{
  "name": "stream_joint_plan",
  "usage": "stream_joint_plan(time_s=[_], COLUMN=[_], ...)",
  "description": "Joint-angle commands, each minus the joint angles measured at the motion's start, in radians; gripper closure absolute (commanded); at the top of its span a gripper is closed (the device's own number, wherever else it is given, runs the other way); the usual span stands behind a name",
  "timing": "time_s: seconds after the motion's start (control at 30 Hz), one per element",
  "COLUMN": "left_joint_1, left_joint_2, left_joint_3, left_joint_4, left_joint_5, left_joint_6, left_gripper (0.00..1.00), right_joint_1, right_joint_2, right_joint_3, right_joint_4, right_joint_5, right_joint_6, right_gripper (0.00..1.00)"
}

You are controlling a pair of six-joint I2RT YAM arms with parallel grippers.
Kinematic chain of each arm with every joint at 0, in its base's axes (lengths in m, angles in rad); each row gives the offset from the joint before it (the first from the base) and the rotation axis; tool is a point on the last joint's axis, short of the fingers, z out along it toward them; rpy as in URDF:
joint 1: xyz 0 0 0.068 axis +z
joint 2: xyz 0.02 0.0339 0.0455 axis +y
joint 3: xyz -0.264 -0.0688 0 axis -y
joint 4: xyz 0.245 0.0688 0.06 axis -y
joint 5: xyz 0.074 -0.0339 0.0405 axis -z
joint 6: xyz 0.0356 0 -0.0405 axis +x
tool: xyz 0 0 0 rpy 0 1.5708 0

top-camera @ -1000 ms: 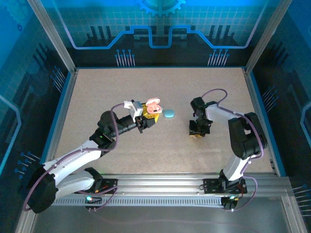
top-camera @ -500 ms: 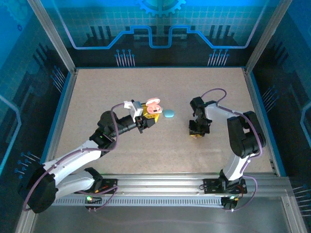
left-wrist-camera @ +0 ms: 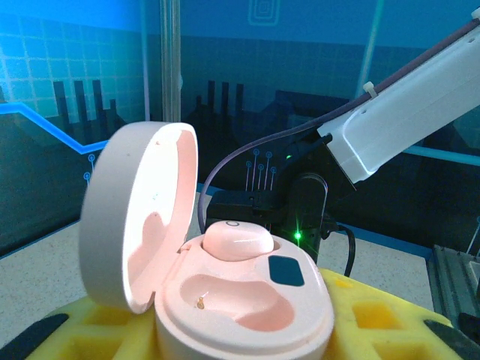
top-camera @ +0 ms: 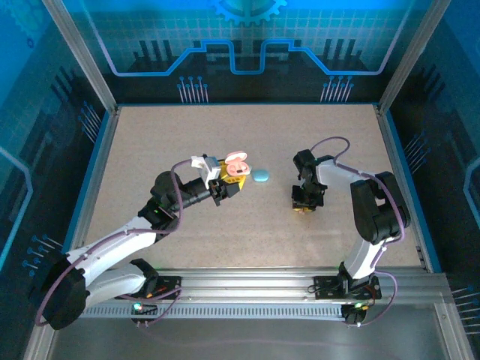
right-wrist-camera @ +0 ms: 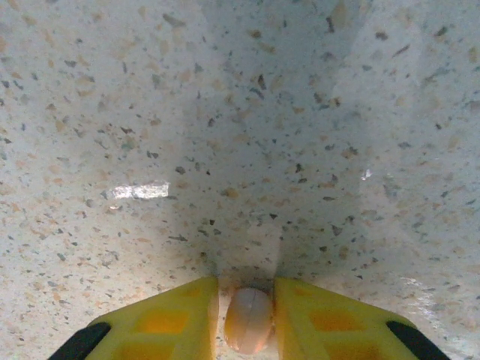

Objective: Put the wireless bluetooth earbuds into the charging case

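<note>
**Second earbud pinched, case held open**

The loose earbud (right-wrist-camera: pixel 248 319), pinkish and pebble-small, lies on the table (right-wrist-camera: pixel 150 112) well to the right of the charging case (top-camera: pixel 237 165). The right gripper (right-wrist-camera: pixel 246 294) has its yellow fingers narrowed onto the bud, one on each side, and both seem to touch it. Over the last second almost nothing has moved: those fingers drew in a shade, the right arm's elbow shifted slightly, and the gripper stays low on the same spot. We read that as the pinch just settling, with the lift not yet begun.

At the case itself, the lid (left-wrist-camera: pixel 139 217) stands thrown back. A seated earbud (left-wrist-camera: pixel 238 240) fills one well and the other well (left-wrist-camera: pixel 225 296) is bare. The left gripper (top-camera: pixel 229 182) clamps the case's base between partly open fingers and has not budged. Just right of the case rests a blue pod (top-camera: pixel 260 175), with neither gripper touching it.

We judge one bud home and the other ready to be carried across to the bare well.
</note>
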Motion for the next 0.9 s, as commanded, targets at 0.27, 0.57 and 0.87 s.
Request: stream_joint_plan(time_s=[0.27,0.57,0.87], left_joint_1=[-0.006,-0.006,-0.006], left_joint_2=[-0.008,0.002,0.029], left_joint_3=[-0.003,-0.003,0.005], left_joint_4=[0.002,-0.003,-0.01], left_joint_5=[-0.009,-0.023,-0.077], left_joint_6=[0.0,0.011,0.031], left_gripper=[0.6,0.6,0.6], right_joint_1=[0.013,0.014,-0.013], right_joint_2=[-0.013,-0.202,-0.38], right_joint_3=[0.018,0.053,0.154], right_joint_4=[-0.015,-0.015,0.156], right_joint_5=[-0.004,-0.176,-0.756], right_joint_6=[0.015,-0.006,0.066], right_gripper=[0.8,0.81,0.8])
